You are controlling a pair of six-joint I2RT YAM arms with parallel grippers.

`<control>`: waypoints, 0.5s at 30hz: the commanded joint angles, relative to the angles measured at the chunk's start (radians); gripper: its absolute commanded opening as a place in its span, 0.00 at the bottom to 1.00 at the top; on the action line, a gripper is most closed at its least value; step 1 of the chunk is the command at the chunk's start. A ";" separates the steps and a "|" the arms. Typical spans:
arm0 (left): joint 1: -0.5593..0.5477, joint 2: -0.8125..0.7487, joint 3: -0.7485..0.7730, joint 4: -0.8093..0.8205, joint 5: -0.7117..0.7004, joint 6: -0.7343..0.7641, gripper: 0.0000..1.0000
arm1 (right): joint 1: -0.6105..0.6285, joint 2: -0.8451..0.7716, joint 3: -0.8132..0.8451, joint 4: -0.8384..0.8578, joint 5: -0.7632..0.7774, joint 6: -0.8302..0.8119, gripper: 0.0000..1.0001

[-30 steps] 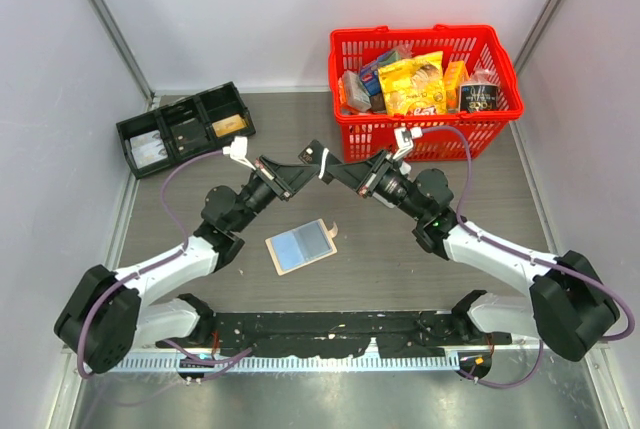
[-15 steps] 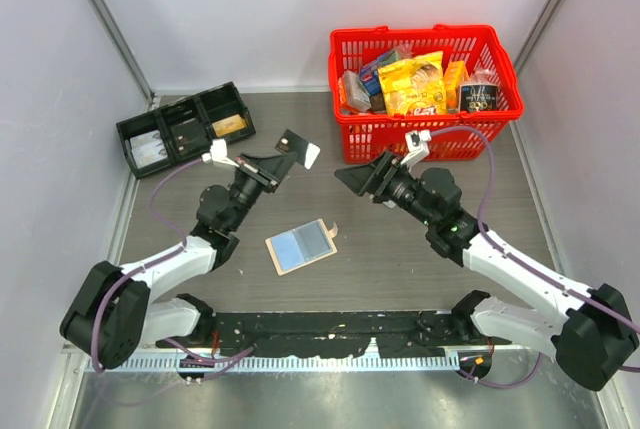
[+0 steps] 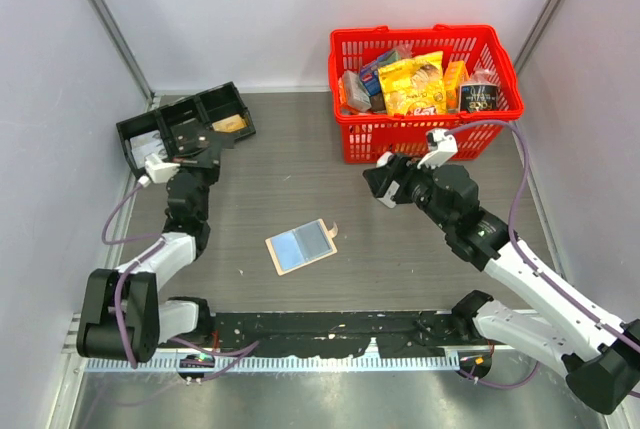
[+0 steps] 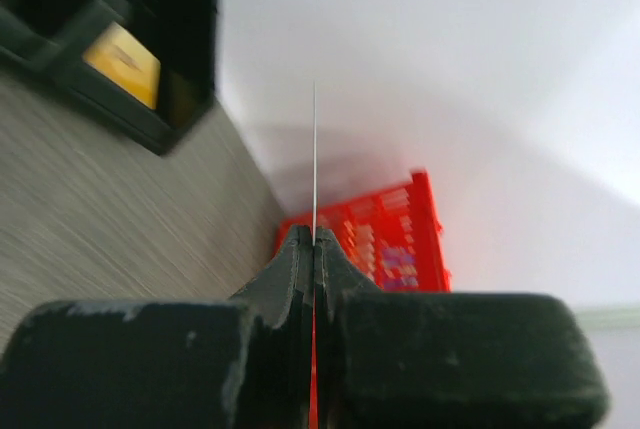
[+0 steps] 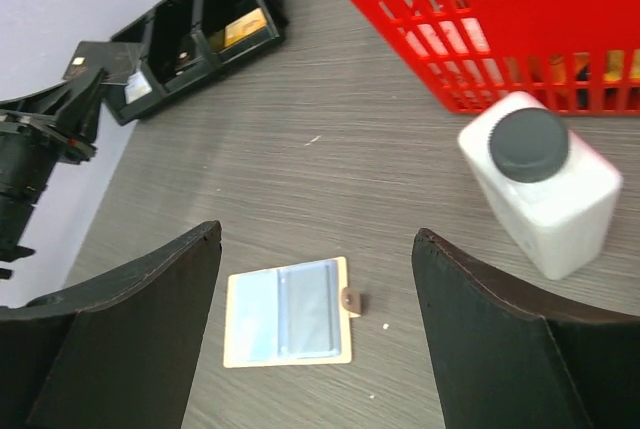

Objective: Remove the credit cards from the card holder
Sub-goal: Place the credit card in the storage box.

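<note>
The tan card holder lies open and flat on the table, blue and grey panels up, with its small tab at the right. My left gripper hangs over the black tray, shut on a credit card that shows only as a thin edge in the left wrist view. My right gripper stands open and holds nothing, above the table right of the card holder.
A red basket full of packaged goods stands at the back right. A white bottle with a black cap sits in front of the basket, near my right fingers. The tray's compartments hold a yellow item and other cards.
My right gripper opened, let go of the card and drew back to the right. My left arm swung left with the card from the table's middle to over the black tray.
</note>
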 commanded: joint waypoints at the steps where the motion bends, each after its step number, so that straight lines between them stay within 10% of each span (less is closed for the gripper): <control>1: 0.101 0.052 0.028 -0.061 -0.109 -0.020 0.00 | -0.002 -0.022 0.000 -0.049 0.084 -0.068 0.81; 15: 0.259 0.498 0.352 -0.029 -0.178 -0.070 0.00 | -0.004 -0.033 -0.050 -0.057 0.133 -0.176 0.84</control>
